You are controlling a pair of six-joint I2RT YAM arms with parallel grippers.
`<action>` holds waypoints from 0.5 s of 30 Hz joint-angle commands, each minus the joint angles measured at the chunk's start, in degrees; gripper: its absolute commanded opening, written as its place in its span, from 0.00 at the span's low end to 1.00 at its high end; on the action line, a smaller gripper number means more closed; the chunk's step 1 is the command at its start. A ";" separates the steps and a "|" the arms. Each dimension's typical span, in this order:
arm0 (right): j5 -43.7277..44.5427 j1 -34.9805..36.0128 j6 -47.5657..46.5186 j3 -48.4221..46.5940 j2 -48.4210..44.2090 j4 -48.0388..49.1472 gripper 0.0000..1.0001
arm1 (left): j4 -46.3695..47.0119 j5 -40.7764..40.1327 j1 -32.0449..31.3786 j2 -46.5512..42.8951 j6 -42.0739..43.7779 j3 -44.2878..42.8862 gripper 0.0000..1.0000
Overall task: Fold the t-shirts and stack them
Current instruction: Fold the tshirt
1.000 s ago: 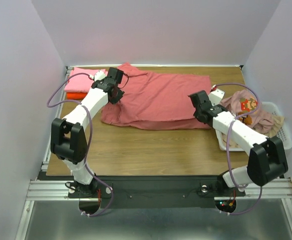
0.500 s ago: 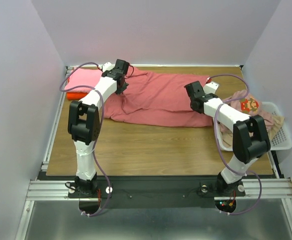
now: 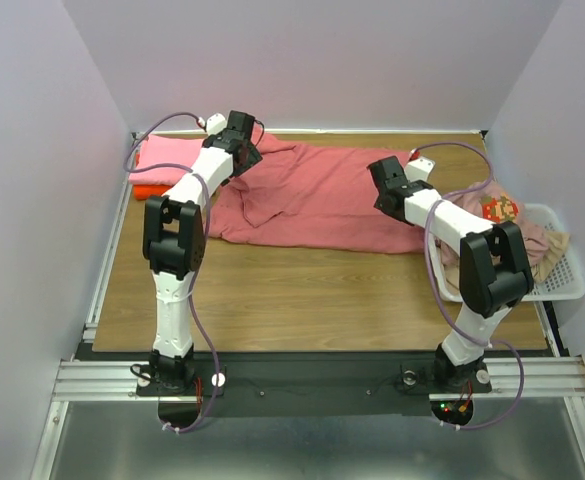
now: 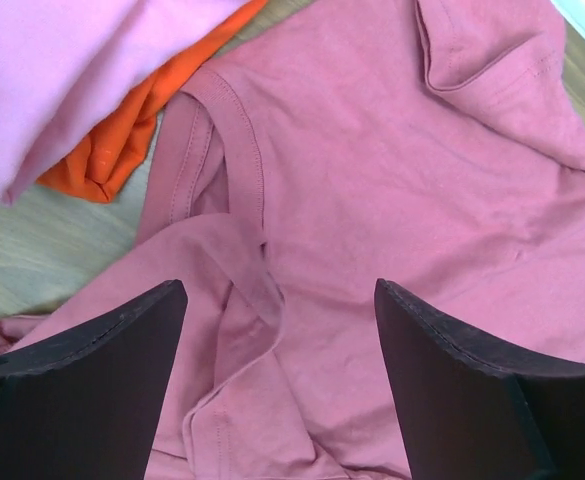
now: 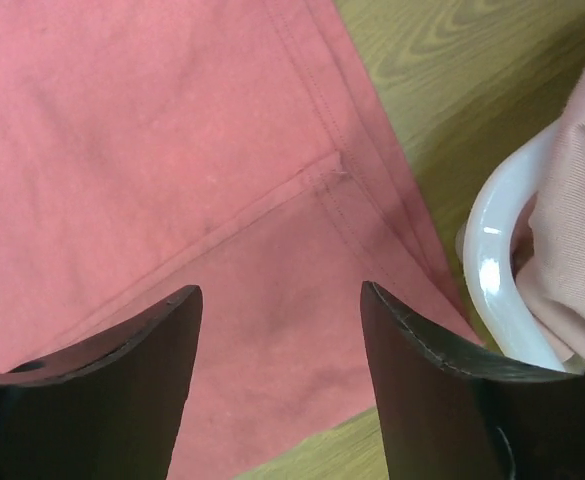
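a dusty rose-red cotton t-shirt [image 3: 312, 195] is seen spread lengthwise on the wooden table [image 3: 302, 290], flat over most of its body but rumpled and doubled over at its left end. just beyond that left end a folded light pink shirt [image 3: 167, 155] is stacked on a folded bright orange one [image 3: 150, 190]. off the rose-red shirt's right end a white plastic mesh basket [image 3: 564, 272] is set, with a pale pink printed shirt [image 3: 497, 210] and a beige one [image 3: 534, 245] heaped in it.

the left gripper [image 4: 279, 290] is held over the creased sleeve and seam at the rose-red shirt's left end, its jaws apart and nothing between them. the right gripper [image 5: 279, 290] is poised over the hem corner at the shirt's right end, beside the basket rim – jaws likewise apart and empty.

the step in hand is judged to be the laying-out and folding of the rose-red shirt – two shirts are already stacked and two are left in the basket. for the next move the cloth would need to be pinched at both ends, with the bunched left end smoothed before any fold is made
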State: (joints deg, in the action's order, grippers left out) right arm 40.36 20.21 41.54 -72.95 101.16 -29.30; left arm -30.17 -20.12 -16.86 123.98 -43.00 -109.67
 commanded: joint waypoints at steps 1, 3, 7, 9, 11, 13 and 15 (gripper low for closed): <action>-3.35 -0.43 -2.34 -2.11 -4.21 1.44 0.78 | -0.32 -0.28 -0.10 -5.59 2.57 0.58 0.88; -8.50 -0.34 -2.95 -1.76 -5.01 1.61 0.86 | -0.32 0.08 -0.19 -8.56 2.66 2.78 0.89; -14.60 1.67 -4.89 0.34 -5.36 2.93 1.00 | 2.83 0.95 -0.89 -15.16 2.13 13.31 0.89; -15.48 2.81 -4.80 1.66 -4.14 3.63 1.00 | 7.20 2.53 -0.89 -19.02 2.05 21.84 0.89; -16.45 2.91 -4.45 2.46 -3.17 4.07 1.00 | 9.51 2.63 -0.89 -20.70 1.52 28.53 0.89; -17.15 2.91 -4.10 3.94 -1.68 5.38 1.00 | 11.62 2.80 -0.89 -21.24 1.69 31.43 0.90; -17.07 2.91 -4.36 4.65 -0.36 7.66 1.00 | 12.94 3.15 -0.89 -20.45 2.04 32.06 0.90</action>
State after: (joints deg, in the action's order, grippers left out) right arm 25.21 22.96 37.69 -70.06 98.39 -26.55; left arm -22.98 -17.52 -17.56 103.79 -41.58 -79.70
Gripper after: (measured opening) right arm 0.995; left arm 0.898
